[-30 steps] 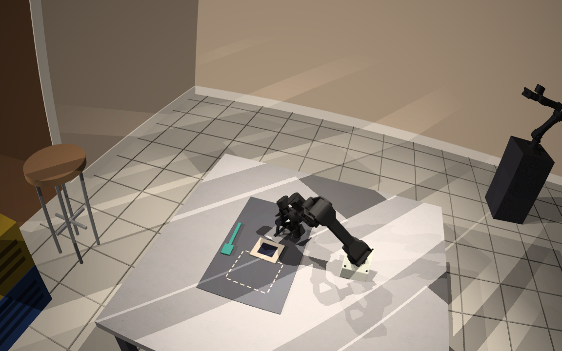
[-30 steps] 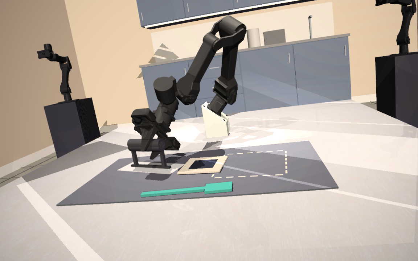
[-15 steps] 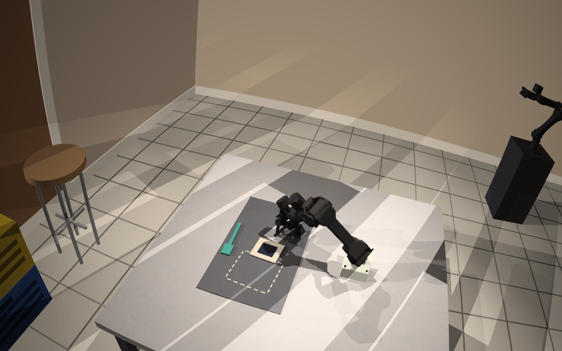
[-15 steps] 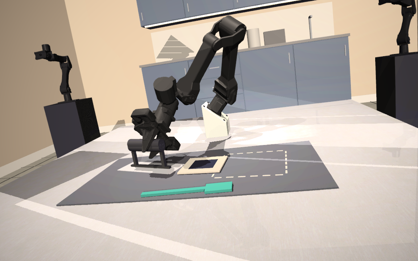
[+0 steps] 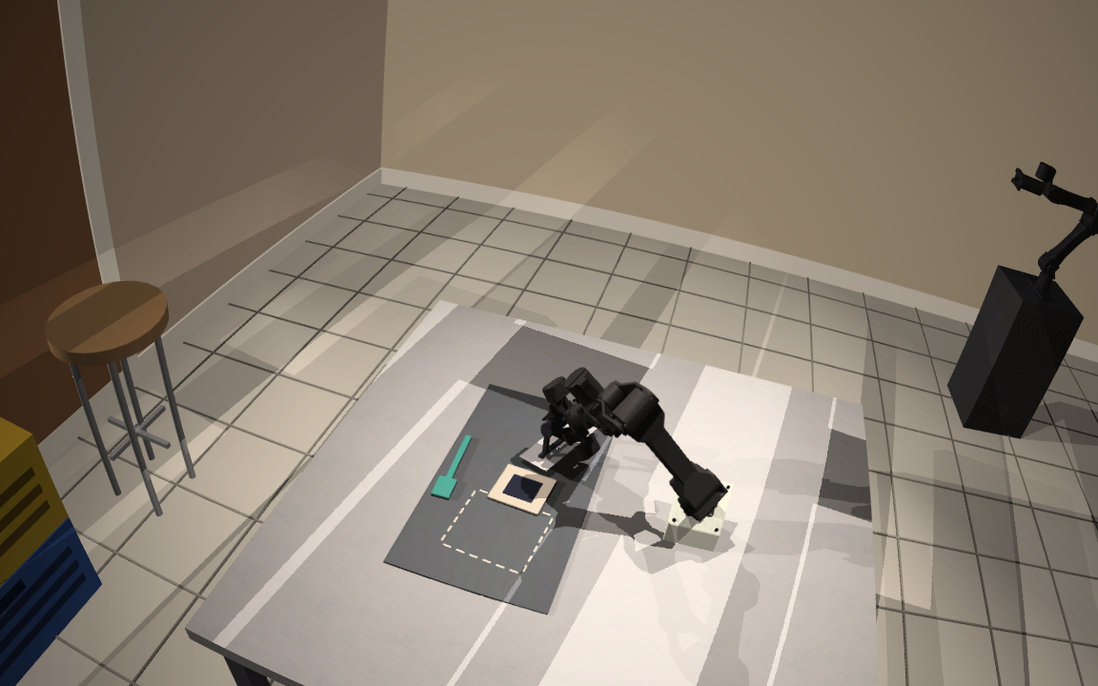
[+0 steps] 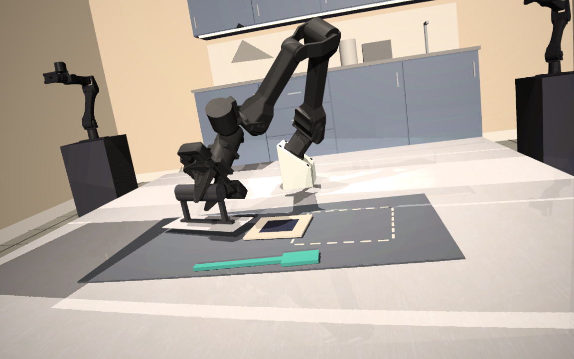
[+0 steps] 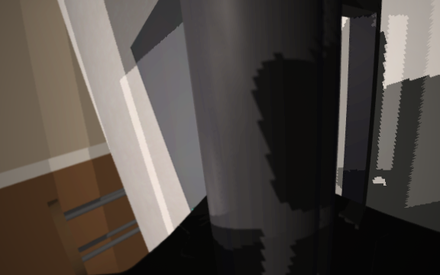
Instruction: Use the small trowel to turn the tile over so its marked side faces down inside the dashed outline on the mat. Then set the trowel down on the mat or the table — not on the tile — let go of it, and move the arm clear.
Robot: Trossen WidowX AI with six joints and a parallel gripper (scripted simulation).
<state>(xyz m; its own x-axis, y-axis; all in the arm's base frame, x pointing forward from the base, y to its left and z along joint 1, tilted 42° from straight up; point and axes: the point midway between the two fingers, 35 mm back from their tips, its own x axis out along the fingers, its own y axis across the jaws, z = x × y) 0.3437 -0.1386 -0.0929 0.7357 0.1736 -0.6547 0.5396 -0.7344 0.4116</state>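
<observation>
The tile (image 5: 522, 488) (image 6: 279, 225) lies flat on the mat (image 5: 416, 554) (image 6: 431, 250), its dark marked square facing up. It overlaps one edge of the dashed outline (image 6: 392, 217). The small trowel (image 5: 538, 461) (image 6: 186, 192) (image 7: 235, 114) has a dark round handle on two posts and a flat pale blade. My gripper (image 5: 561, 443) (image 6: 203, 200) (image 7: 257, 193) is shut on the handle. The blade is roughly level beside the tile, a little above the mat with its shadow under it. In the wrist view the handle hides much of the blade.
A teal flat tool (image 5: 443, 487) (image 6: 300, 258) lies on the mat beside the tile and outline, on the side away from the arm's base. The pale arm base (image 5: 694, 531) (image 6: 295, 171) stands on the table. A stool (image 5: 107, 319) stands on the floor.
</observation>
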